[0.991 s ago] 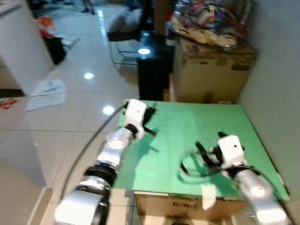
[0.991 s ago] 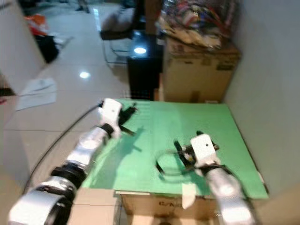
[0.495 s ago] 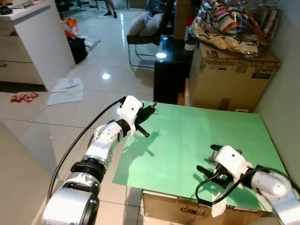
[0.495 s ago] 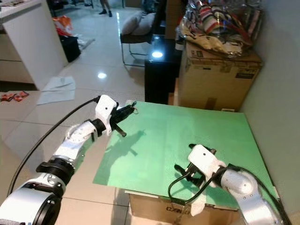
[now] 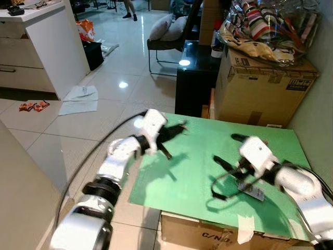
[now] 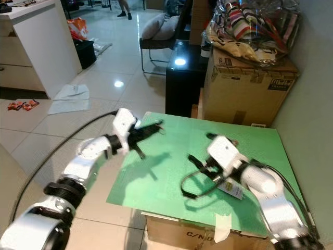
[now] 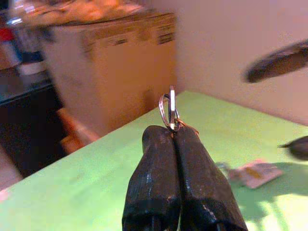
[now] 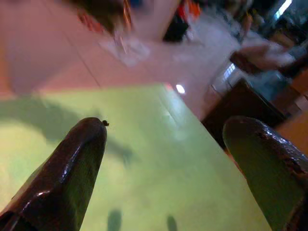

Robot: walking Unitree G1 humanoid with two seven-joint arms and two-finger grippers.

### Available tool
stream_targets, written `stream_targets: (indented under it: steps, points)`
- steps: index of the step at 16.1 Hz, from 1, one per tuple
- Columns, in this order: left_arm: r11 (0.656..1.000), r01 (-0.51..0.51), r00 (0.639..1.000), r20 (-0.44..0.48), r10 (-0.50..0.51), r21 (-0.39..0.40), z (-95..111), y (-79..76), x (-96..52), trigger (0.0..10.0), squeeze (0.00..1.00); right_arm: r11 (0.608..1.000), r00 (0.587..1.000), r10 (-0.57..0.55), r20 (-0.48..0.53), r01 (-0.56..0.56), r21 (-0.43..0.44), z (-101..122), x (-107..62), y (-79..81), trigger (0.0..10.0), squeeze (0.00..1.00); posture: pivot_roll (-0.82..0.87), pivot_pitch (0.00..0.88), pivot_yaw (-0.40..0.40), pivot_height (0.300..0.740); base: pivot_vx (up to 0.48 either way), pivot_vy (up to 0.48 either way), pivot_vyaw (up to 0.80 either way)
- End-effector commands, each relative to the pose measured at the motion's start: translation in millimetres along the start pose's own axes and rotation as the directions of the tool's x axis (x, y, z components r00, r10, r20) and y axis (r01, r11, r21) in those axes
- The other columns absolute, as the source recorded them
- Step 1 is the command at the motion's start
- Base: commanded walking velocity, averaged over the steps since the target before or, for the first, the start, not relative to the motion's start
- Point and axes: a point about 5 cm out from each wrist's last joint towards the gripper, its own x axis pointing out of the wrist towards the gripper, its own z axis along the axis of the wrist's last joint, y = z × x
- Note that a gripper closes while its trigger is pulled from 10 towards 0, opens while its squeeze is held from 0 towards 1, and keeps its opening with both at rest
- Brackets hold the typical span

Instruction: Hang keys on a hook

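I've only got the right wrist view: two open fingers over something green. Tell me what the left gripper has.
Observer: The left gripper is shut on a metal key ring, which sticks up past its fingertips.
Operator: Place that gripper for me.
Observer: It hangs above the far left part of the green table, apart from your right gripper.
Operator: Say what lies under my arm.
Observer: A small tag lies flat on the table, next to a loop of black cable.
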Motion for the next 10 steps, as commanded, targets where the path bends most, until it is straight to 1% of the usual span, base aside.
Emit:
stream_targets:
  steps: [1, 3, 5, 10]
  points:
    - [0.999, 0.045, 0.999, 0.015, -0.045, 0.005, 4, -5.7, 2.8, 0.0, 0.00, 0.999, 0.999, 0.015, 0.050, -0.017, 0.041, 11, 3.4, 0.3, 10.0, 0.00, -0.27, 0.005, 0.056, 0.740, 0.000, 0.000, 0.00]
    - [0.996, 0.088, 0.996, 0.023, -0.088, -0.002, 4, -14.3, 6.2, 0.0, 0.00, 0.997, 0.997, 0.013, 0.079, -0.019, 0.069, 17, 9.1, 3.3, 10.0, 0.00, -0.27, 0.009, 0.053, 0.740, 0.000, 0.000, 0.00]
    - [0.992, 0.123, 0.992, 0.013, -0.123, -0.003, 1, -22.9, 9.0, 0.0, 0.00, 0.997, 0.997, 0.012, 0.081, -0.018, 0.071, 18, 11.7, 3.6, 10.0, 0.00, -0.27, 0.011, 0.052, 0.740, 0.000, 0.000, 0.00]
    - [0.990, 0.138, 0.990, 0.011, -0.138, -0.013, 2, -26.6, 9.2, 0.0, 0.00, 0.991, 0.997, -0.003, 0.082, -0.008, 0.132, 18, 12.8, 2.7, 10.0, 0.00, -0.27, 0.012, 0.052, 0.740, 0.000, 0.000, 0.00]
